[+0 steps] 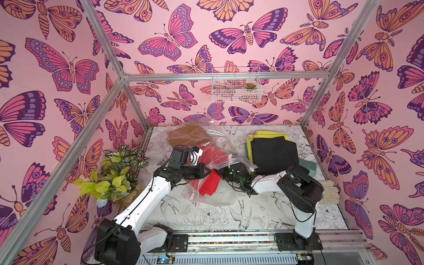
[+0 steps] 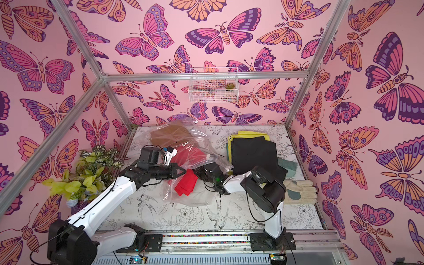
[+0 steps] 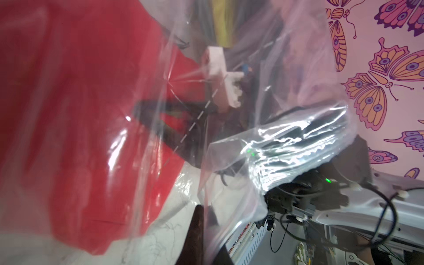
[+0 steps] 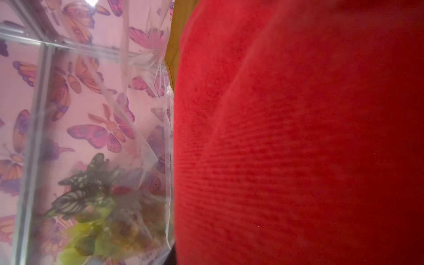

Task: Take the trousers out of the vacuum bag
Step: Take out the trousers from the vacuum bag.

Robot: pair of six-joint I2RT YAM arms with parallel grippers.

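Observation:
The crinkly clear vacuum bag [image 1: 213,142] lies mid-table in both top views, with mustard brown trousers [image 1: 188,135] inside at the back and red trousers [image 1: 210,183] near its mouth. My left gripper [image 1: 208,171] is shut on the bag's plastic edge, and the film runs between its dark fingers [image 3: 202,229]. My right gripper [image 1: 220,171] reaches in through the mouth. Seen through the plastic, its fingers [image 3: 149,110] meet on the red trousers [image 3: 80,114]. Red cloth [image 4: 298,137] fills the right wrist view. Black trousers [image 1: 273,153] lie on yellow ones [image 1: 270,134] outside the bag, at the back right.
A leafy plant [image 1: 114,174] stands at the left edge. Pale work gloves [image 2: 300,191] and a teal brush [image 1: 308,166] lie at the right. A white wire basket [image 1: 236,85] hangs on the back wall. The arms' rail [image 1: 229,238] runs along the front.

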